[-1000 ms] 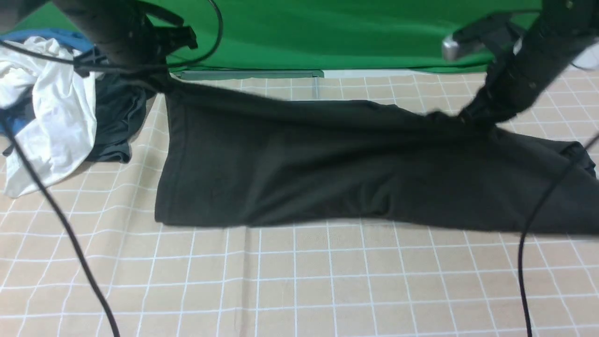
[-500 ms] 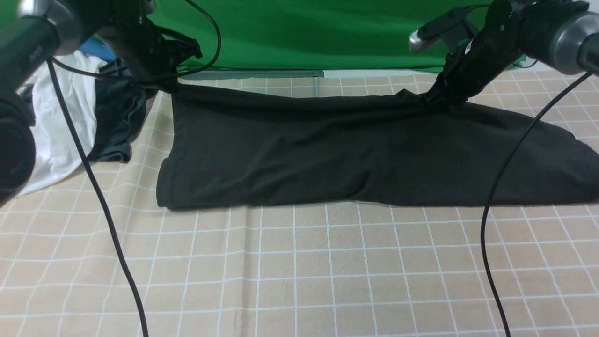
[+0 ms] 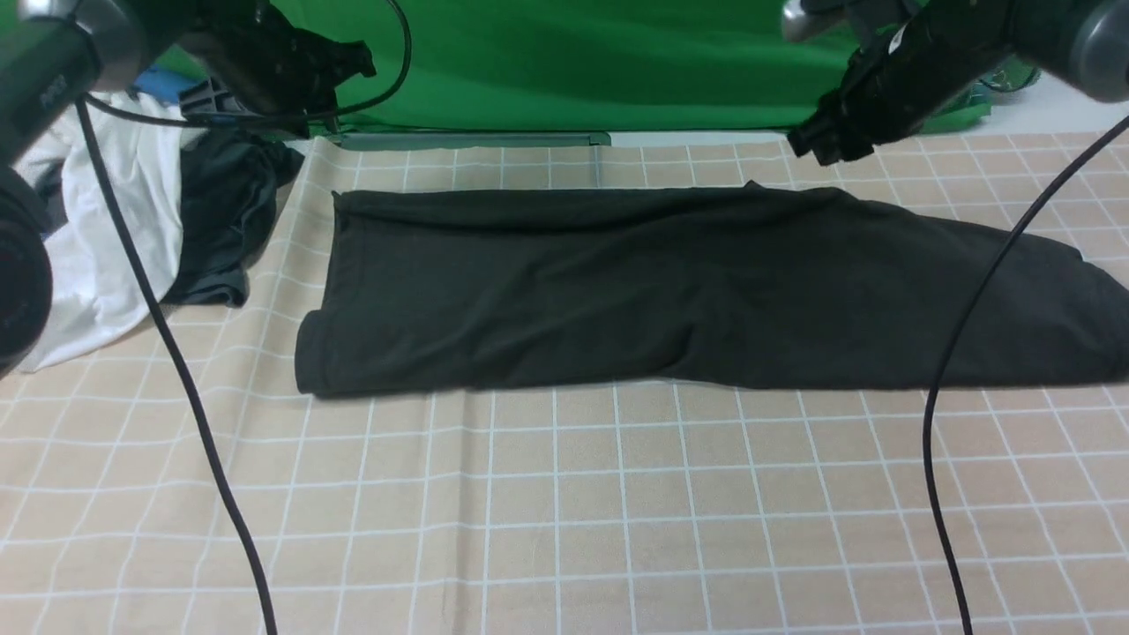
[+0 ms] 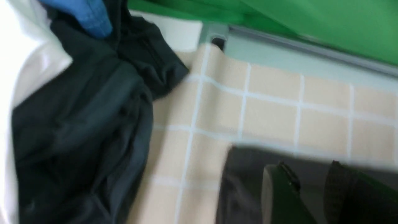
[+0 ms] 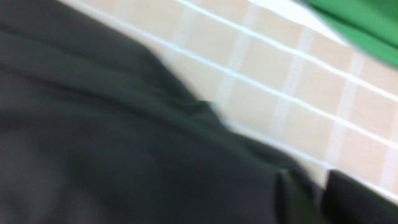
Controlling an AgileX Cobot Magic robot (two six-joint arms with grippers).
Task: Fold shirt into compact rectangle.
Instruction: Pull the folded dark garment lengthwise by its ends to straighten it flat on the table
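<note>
The left gripper [image 4: 307,169] hung in the upper left of the front view, lifted clear of the table. Its 2 fingers stood parted with nothing between them. Through that gap its own wrist camera showed a corner of the shirt [image 3: 670,282].

The right gripper [image 3: 813,145] hung in the upper right, just above the shirt's far edge and not touching it. Its 2 fingers were a narrow slit apart and empty.

The shirt lay flat as 1 long black band across the middle of the frame, on the beige checked tablecloth [image 3: 564,511]. It ran from left of centre out to the right edge.

At the left edge sat a heap of other clothes, with a white garment [image 3: 115,229] nearest the side. A dark grey garment [image 3: 220,220] lay beside it, close to the shirt's left end but apart from it. A scrap of blue cloth [image 3: 152,84] lay behind them. A green backdrop [image 3: 573,62] filled the top of the frame.

2 black cables hung in front of everything. The left cable [image 3: 190,388] crossed the white garment and the bare cloth. The right cable [image 3: 948,353] cut across the shirt's right part.

The left arm reached in from the upper left corner and covered the top of the heap. The right arm slanted down from the upper right corner, its tip pointing down and to the left.

The shirt's right end was cut off by the frame. Both wrist pictures were smeared with blur, the right one worse. I could not tell which face of the shirt was up.
</note>
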